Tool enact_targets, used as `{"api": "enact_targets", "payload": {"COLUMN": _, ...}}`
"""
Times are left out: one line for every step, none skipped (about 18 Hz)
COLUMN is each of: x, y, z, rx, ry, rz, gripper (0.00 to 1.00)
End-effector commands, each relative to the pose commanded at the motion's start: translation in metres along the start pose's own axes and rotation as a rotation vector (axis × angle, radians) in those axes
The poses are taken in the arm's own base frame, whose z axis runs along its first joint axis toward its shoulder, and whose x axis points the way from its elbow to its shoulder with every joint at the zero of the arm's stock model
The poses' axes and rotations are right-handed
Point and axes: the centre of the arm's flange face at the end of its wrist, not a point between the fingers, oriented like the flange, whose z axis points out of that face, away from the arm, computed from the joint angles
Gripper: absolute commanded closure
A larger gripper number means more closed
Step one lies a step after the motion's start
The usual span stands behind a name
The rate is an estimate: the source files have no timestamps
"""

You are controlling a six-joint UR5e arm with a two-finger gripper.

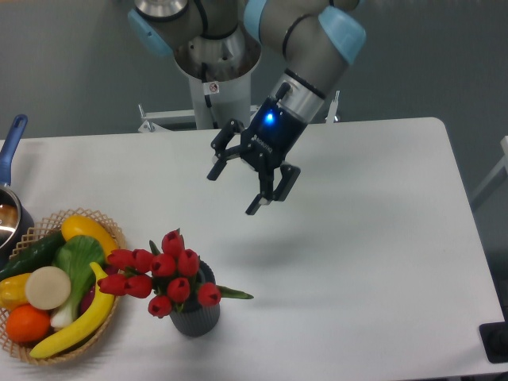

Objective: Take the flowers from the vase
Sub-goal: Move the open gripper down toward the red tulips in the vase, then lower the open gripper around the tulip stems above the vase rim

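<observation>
Red flowers (163, 274) upright in ribbed vase (195, 315), end effector (234, 186) spread above, label unreadable.

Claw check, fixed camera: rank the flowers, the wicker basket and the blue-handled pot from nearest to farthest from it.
From the claw:
1. Flowers, just below it, in the vase.
2. Wicker basket, front left.
3. Blue-handled pot, at the far left edge.

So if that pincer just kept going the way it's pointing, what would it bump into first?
Probably the bare white table. The open pincer points down and slightly left, toward the red tulips in the grey vase, but one view leaves depth unclear, so it may land short of them.
</observation>
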Motion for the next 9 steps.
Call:
{"api": "enact_targets", "payload": {"x": -0.002, "y": 0.002, "z": 0.007, "rx": 0.009, "ry": 0.012, "rz": 0.009, "gripper": 0.00}}
{"api": "enact_targets", "payload": {"x": -0.003, "y": -0.004, "z": 0.014, "rx": 0.030, "ry": 0.025, "rz": 0.016, "gripper": 0.00}}
{"api": "enact_targets", "payload": {"x": -0.005, "y": -0.008, "z": 0.016, "rx": 0.052, "ry": 0.031, "rz": 0.017, "gripper": 0.00}}
{"api": "enact_targets", "payload": {"x": -0.011, "y": -0.006, "z": 0.020, "rx": 0.064, "ry": 0.035, "rz": 0.010, "gripper": 0.00}}
{"api": "enact_targets", "payload": {"x": -0.015, "y": -0.003, "z": 0.023, "rx": 0.070, "ry": 0.040, "rz": 0.005, "gripper": 0.00}}
{"api": "enact_targets", "payload": {"x": -0.017, "y": -0.002, "z": 0.025, "rx": 0.077, "ry": 0.044, "rz": 0.000, "gripper": 0.00}}
{"api": "enact_targets", "payload": {"x": -0.016, "y": -0.003, "z": 0.026, "rx": 0.086, "ry": 0.049, "rz": -0.013, "gripper": 0.00}}
{"api": "enact_targets", "payload": {"x": -0.019, "y": -0.002, "z": 0.028, "rx": 0.088, "ry": 0.051, "rz": -0.023, "gripper": 0.00}}
{"api": "enact_targets", "payload": {"x": -0.024, "y": -0.002, "z": 0.030, "rx": 0.088, "ry": 0.051, "rz": -0.026, "gripper": 0.00}}
